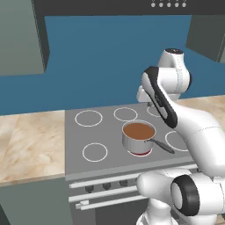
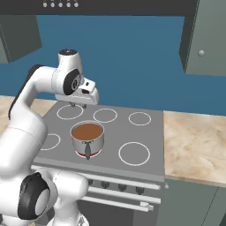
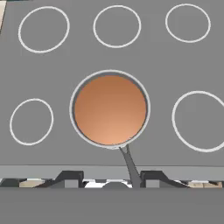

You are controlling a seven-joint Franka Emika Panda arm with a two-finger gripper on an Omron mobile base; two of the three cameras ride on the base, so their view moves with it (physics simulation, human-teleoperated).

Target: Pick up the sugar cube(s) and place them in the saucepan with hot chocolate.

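1. The arm's two-finger gripper (image 2: 78, 105) hangs above the stove's back row, at about 11 o'clock from the pan; its jaws stand apart.
2. One small round shiny steel saucepan of brown hot chocolate (image 3: 110, 109) sits mid-stove, likely heavy, sloshing, hot; its single straight dark handle (image 3: 129, 164) is the safest hold.
3. Six white burner rings (image 3: 43, 29) are counted; no sugar cube is visible to count.

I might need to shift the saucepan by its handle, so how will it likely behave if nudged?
The saucepan is nearly full of brown liquid, so it probably feels heavy and could slosh. It sits flat on the smooth stovetop, so it would likely slide rather than tip. A push on the long handle would likely swivel it.
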